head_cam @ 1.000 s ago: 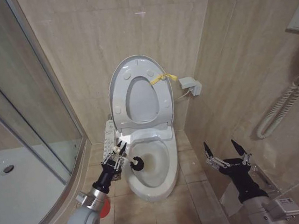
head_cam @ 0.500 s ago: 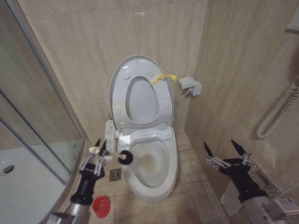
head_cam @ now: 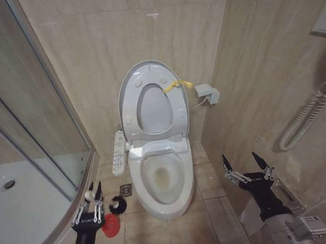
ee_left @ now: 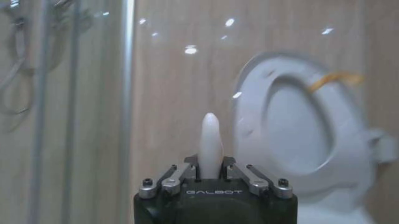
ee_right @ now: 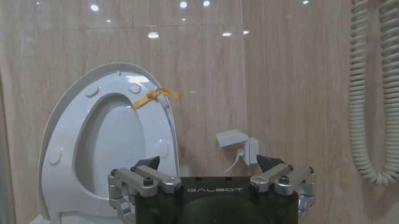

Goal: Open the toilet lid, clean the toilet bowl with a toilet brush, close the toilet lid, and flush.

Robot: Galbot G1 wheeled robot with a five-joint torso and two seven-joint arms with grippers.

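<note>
head view: the white ceramic oval toilet bowl [head_cam: 163,184] stands open against the beige tiled wall [head_cam: 112,39]; its slightly stained basin holds no tool. the large glossy white plastic toilet lid [head_cam: 151,99] is raised upright against the wall together with the white seat ring [head_cam: 176,106], and a yellow strap [head_cam: 176,85] is tied at the lid's rim. on the tiled floor to the left of the bowl sits a small red cup holder [head_cam: 110,225]. just above that cup hangs the dark round bristle head of the toilet brush [head_cam: 119,205], apart from the bowl; whether the head touches the cup cannot be told. the left gripper [head_cam: 92,202] is low beside the glass shower screen [head_cam: 26,114], its fingers clamped on the brush's thin white stick handle. the right gripper [head_cam: 246,165] is parked near the right wall with its fingers spread apart and nothing between them.

left wrist view: the white handle tip [ee_left: 210,140] of the brush rises from between the closed fingers of the left gripper [ee_left: 210,173]; the raised lid appears blurred beyond.

right wrist view: the spread fingers of the right gripper [ee_right: 212,168] frame the raised lid [ee_right: 74,116], its yellow strap [ee_right: 153,96], a small white wall box [ee_right: 237,142] and a white coiled hose [ee_right: 367,93].
</note>
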